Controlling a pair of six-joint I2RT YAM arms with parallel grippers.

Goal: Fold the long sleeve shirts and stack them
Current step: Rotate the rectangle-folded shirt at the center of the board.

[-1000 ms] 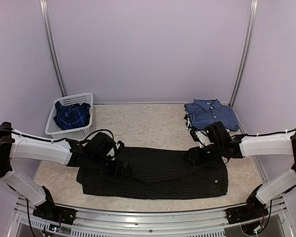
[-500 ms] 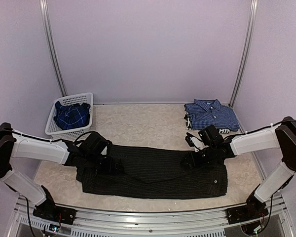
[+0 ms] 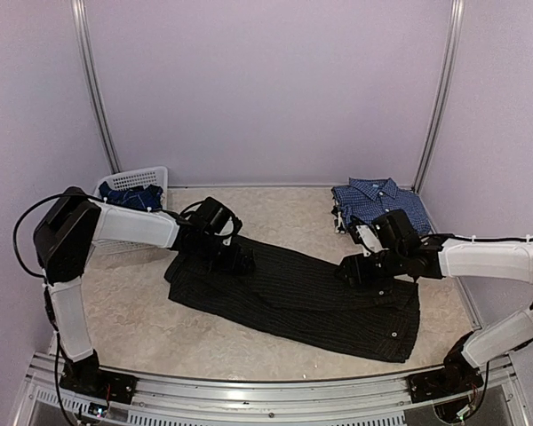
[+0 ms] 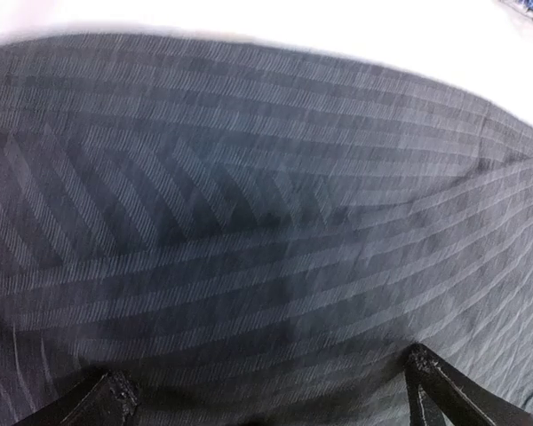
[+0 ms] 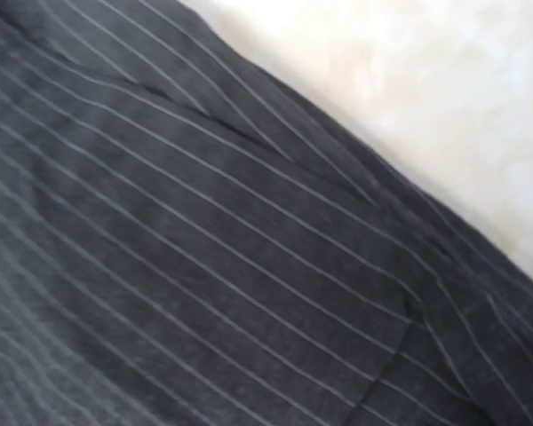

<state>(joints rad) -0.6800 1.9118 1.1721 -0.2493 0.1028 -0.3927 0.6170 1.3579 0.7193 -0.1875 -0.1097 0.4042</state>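
The left gripper [image 4: 268, 390] is holding its fingers [image 4: 437, 383] spread wide, gripping nothing, low over the far left end of the black pinstriped shirt [image 3: 311, 297]. The right gripper [image 3: 359, 272] is hovering near that shirt's far right edge; I cannot tell how its jaws are standing. The shirt is lying askew, and the blue-checked shirt [image 3: 382, 206] is lying folded beyond its right end. Uneven pulling is likely to bunch the cloth and spoil the fold.
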